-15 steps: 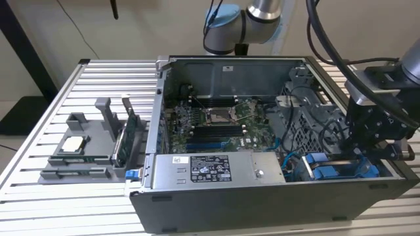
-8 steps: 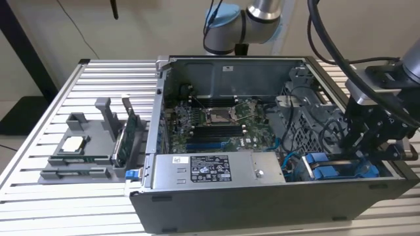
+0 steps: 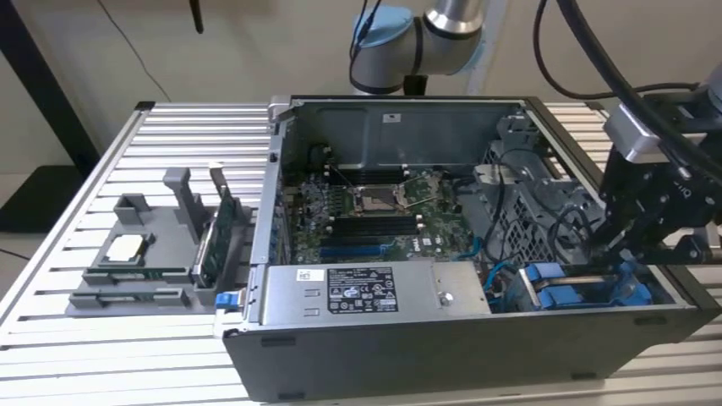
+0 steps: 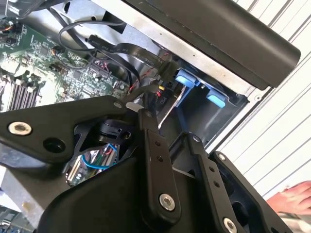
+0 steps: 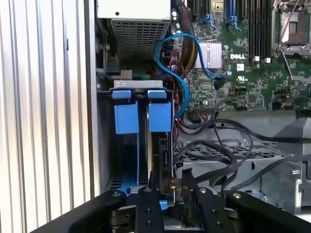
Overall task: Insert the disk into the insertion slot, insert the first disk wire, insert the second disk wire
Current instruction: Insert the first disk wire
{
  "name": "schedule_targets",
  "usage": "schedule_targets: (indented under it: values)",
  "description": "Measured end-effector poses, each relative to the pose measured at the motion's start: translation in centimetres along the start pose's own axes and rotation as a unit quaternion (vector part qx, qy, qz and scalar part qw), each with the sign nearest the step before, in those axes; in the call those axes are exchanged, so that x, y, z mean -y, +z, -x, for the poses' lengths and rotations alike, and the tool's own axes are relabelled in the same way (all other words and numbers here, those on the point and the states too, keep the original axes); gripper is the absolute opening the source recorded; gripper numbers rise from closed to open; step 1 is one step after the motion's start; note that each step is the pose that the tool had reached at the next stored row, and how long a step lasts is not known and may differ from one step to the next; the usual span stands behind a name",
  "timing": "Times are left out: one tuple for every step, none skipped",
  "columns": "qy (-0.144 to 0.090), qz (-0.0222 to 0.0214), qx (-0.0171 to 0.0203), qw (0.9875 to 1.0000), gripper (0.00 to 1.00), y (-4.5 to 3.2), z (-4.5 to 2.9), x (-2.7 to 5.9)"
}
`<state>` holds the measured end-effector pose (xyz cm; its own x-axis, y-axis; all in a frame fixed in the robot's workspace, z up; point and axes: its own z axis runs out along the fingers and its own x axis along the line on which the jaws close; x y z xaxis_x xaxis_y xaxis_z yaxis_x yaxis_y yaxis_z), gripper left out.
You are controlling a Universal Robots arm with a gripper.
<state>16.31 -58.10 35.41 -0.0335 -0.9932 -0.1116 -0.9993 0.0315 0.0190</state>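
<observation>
**Wiring stage at the drive bay**

Judging by position, the disk (image 5: 160, 119) is seated in its insertion slot (image 5: 141, 84) beside a second blue carrier (image 5: 126, 118), so step one looks done. Neither disk wire can be confirmed plugged. The gripper (image 5: 172, 194) hovers at the disk's rear, and it is partly open. The exterior view shows the whole computer case (image 3: 451, 347). The first wrist view shows a blue data cable (image 5: 181, 73) near the disk.

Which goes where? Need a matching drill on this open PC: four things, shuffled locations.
1. bright blue plastic disk carriers
2. silver metal power supply box
3. grey plastic parts holder
4. thin blue looped cable

A. on the slatted metal table, outside the dark case
B. looping beside the green motherboard
C. in the drive bay
D. along the case's near wall, exterior view

Pairs: 1-C, 2-D, 3-A, 4-B
</observation>
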Motion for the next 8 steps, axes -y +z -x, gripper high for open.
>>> schedule_targets:
  values:
    - [0.0, 0.0, 0.0, 1.0, 0.33, -0.15, 0.02, -0.01]
    - [0.0, 0.0, -0.0001, 1.0, 0.33, -0.28, 0.03, -0.01]
    - [0.0, 0.0, -0.0002, 1.0, 0.33, -0.41, 0.05, -0.01]
    - [0.0, 0.0, -0.0003, 1.0, 0.33, -0.54, 0.06, -0.01]
    - [0.0, 0.0, -0.0004, 1.0, 0.33, -0.67, 0.07, -0.01]
    - [0.0, 0.0, -0.0005, 1.0, 0.33, -0.79, 0.09, -0.02]
    - [0.0, 0.0, -0.0007, 1.0, 0.33, -0.91, 0.11, -0.02]
    - [0.0, 0.0, -0.0007, 1.0, 0.33, -0.99, 0.11, -0.02]
